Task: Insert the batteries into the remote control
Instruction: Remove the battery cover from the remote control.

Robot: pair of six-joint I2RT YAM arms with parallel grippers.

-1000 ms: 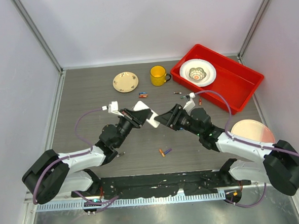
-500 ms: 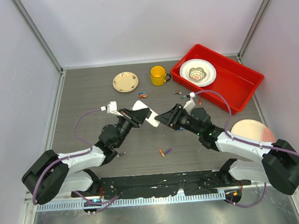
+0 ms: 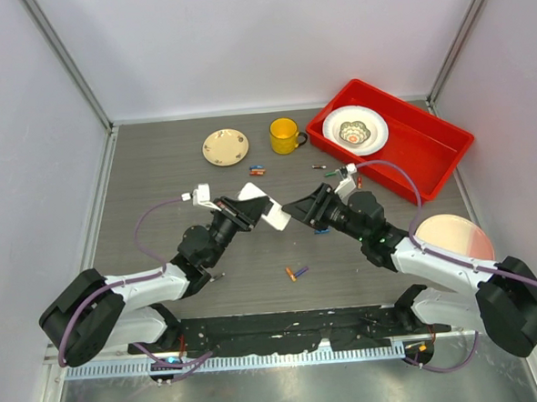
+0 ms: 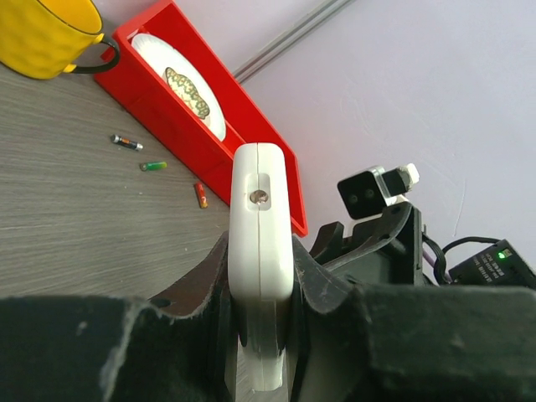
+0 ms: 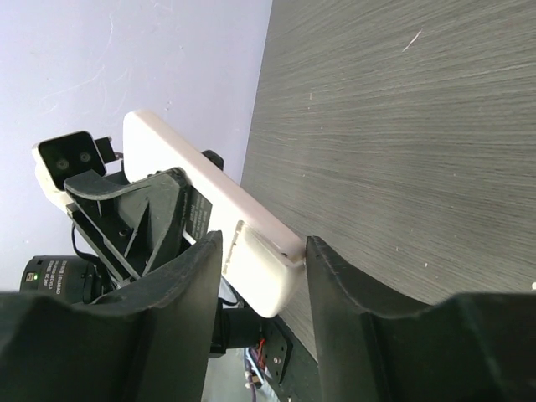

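Nearest, two of roughly eight tiny coloured cylindrical batteries (image 3: pixel 296 272), apt to roll, are found on the desk (image 3: pixel 158 180); beyond, the one slim white plastic remote control (image 4: pixel 260 226), judged light, stiff and slippery, is clamped by its broad faces in the shut left jaws, its end straddled by the half-open right jaws.

The remote control (image 3: pixel 275 218) lies between the left gripper (image 3: pixel 261 204) and right gripper (image 3: pixel 293 209), mug (image 3: pixel 284 135) behind, 2 batteries (image 3: pixel 291 273) in front.

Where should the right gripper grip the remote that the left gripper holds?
Likely at the free end of the remote, from the right: the left gripper clamps the middle, and the slim free end lies between the right gripper's fingers.
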